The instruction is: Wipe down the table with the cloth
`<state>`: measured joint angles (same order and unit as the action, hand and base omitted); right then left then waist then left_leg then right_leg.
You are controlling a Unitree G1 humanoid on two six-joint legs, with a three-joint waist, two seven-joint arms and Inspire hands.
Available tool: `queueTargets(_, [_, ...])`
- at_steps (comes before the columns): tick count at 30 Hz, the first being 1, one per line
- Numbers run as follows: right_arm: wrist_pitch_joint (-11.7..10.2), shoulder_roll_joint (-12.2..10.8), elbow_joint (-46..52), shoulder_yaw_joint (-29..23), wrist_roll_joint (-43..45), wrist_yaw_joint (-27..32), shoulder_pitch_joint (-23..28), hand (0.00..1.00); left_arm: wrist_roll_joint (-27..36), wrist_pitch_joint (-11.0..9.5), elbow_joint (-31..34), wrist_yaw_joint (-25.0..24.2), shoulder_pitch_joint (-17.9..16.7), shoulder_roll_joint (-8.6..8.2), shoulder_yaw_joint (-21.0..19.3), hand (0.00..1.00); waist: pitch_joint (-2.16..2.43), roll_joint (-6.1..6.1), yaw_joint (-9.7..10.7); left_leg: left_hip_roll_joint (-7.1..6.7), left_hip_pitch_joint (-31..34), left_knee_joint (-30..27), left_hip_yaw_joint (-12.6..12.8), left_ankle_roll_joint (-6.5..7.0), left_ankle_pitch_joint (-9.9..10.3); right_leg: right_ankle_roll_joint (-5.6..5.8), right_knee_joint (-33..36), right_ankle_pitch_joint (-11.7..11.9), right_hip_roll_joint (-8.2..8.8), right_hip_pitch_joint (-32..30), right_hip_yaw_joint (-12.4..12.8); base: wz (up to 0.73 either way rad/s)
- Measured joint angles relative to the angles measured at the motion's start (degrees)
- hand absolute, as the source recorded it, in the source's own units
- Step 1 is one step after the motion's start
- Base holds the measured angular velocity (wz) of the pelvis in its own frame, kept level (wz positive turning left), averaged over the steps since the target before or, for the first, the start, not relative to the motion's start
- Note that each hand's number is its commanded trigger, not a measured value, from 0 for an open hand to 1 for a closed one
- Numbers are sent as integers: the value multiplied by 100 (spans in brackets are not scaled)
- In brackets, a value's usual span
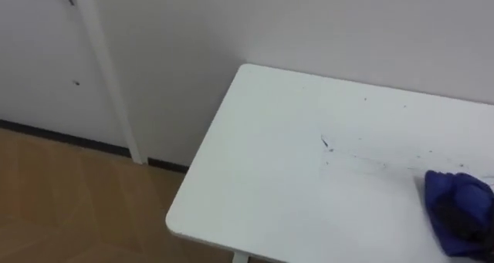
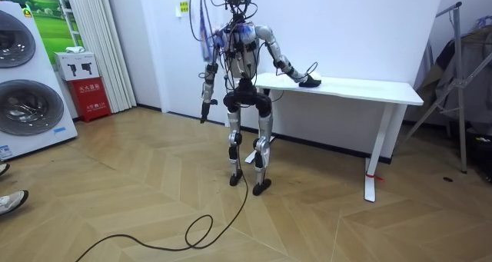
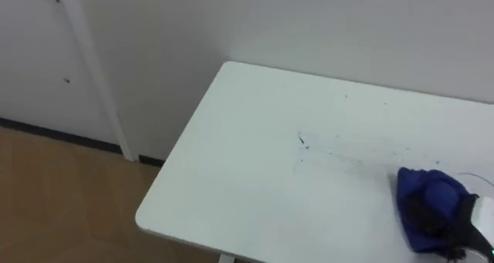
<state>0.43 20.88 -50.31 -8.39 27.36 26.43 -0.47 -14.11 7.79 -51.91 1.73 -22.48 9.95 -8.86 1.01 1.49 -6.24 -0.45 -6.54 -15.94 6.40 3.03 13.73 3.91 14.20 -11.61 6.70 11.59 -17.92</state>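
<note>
- The crumpled dark-blue cloth (image 3: pixel 423 195) lay on the white rectangular table (image 3: pixel 247 170), towards its right side and well away from the near left corner.
- The right hand (image 3: pixel 457 218) rested on the cloth, its dark fingers partly sunk in the folds; I could not tell whether they lay flat or curled.
- Small dark marks (image 3: pixel 302 142) speckled the tabletop just left of the cloth.
- In the room view the robot stood at the table's end, its left hand (image 2: pixel 204 111) hanging by its side, finger state unclear.
</note>
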Motion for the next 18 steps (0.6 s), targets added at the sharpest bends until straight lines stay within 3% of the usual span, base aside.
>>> queueTargets(1, [361,-119,63,130,10,-97,-260,100,2,9,-94,8,138,1,147,0,-12,-36,-210,84,42,-97,202,1,35,-49,344,-44,35,-251,-82,-74])
queueTargets(2, [502,-158,71,277,20,-151,-417,100,2,12,-171,11,229,10,224,0,-23,-54,-317,139,89,-178,315,-1,76,-80,532,-70,61,-390,-127,-104])
queueTargets(3, [734,-284,129,686,102,-351,-762,100,2,18,-300,6,427,27,316,0,-23,-79,-536,250,212,-360,529,-10,140,-118,981,-119,195,-704,-271,-97])
queueTargets(4, [848,-445,169,1147,259,-576,-1202,100,26,15,-426,3,681,59,406,0,-101,-91,-701,372,324,-539,678,-7,192,-95,1551,-166,304,-1067,-338,-82])
queueTargets(5, [857,-533,169,1370,284,-701,-1428,100,20,9,-475,2,788,82,461,0,-138,-78,-786,437,420,-655,744,-28,207,-67,1886,-229,400,-1261,-339,-52])
queueTargets(7, [809,-901,150,2044,625,-1057,-2176,100,71,-142,-558,-6,1161,115,576,0,-189,-84,-1274,682,742,-1089,870,-131,333,-45,2577,-524,1024,-1674,-313,-25])
queueTargets(8, [657,-1011,137,2289,780,-1114,-2453,100,118,-257,-550,-9,1196,170,634,0,-208,-104,-1510,795,894,-1233,811,-214,410,-25,2444,-520,1364,-1661,-319,0])
queueTargets(9, [552,-1033,107,2361,830,-1118,-2593,100,120,-298,-537,-10,1206,205,655,0,-205,-102,-1591,858,1003,-1312,751,-253,420,-6,2325,-496,1512,-1641,-339,28])
queueTargets(10, [362,-1032,34,2385,887,-1117,-2852,100,114,-294,-530,-1,1266,277,681,0,-191,-66,-1685,944,1265,-1452,566,-349,410,83,1987,-359,1745,-1631,-354,45])
queueTargets(11, [304,-1003,-51,2382,893,-1110,-3042,100,119,-268,-529,-5,1208,379,677,0,-178,-7,-1739,1043,1461,-1495,372,-447,340,141,1545,-164,1867,-1617,-240,48])
queueTargets(12, [302,-981,-97,2380,890,-1110,-3090,100,120,-252,-529,-13,1160,438,677,0,-176,-3,-1745,1104,1520,-1504,251,-543,302,157,1314,-63,1895,-1569,-212,57])
queueTargets(14, [288,-838,-306,2255,867,-1108,-2944,100,109,-168,-538,-75,1092,721,666,0,-174,12,-1619,1426,1647,-1508,-247,-906,190,198,722,343,1913,-1334,-190,79])
queueTargets(15, [290,-788,-370,2227,869,-1120,-2859,100,104,-168,-537,-76,1097,791,664,0,-180,4,-1590,1506,1647,-1499,-371,-1015,167,199,653,466,1914,-1285,-215,75])
queueTargets(16, [175,-712,-375,2075,796,-1111,-2646,100,126,-177,-536,-72,1092,926,665,0,-182,18,-1522,1693,1601,-1455,-562,-1247,126,232,636,654,1885,-1263,-275,54])
queueTargets(17, [52,-667,-333,2032,682,-1071,-2486,100,191,-173,-536,-71,1065,1061,636,0,-176,44,-1383,1907,1516,-1343,-696,-1470,70,268,686,698,1762,-1289,-270,37])
queueTargets(18, [-11,-643,-300,2006,627,-1067,-2417,100,224,-176,-522,-73,1067,1134,572,0,-166,84,-1357,2034,1471,-1253,-711,-1590,14,269,806,699,1681,-1374,-316,27])
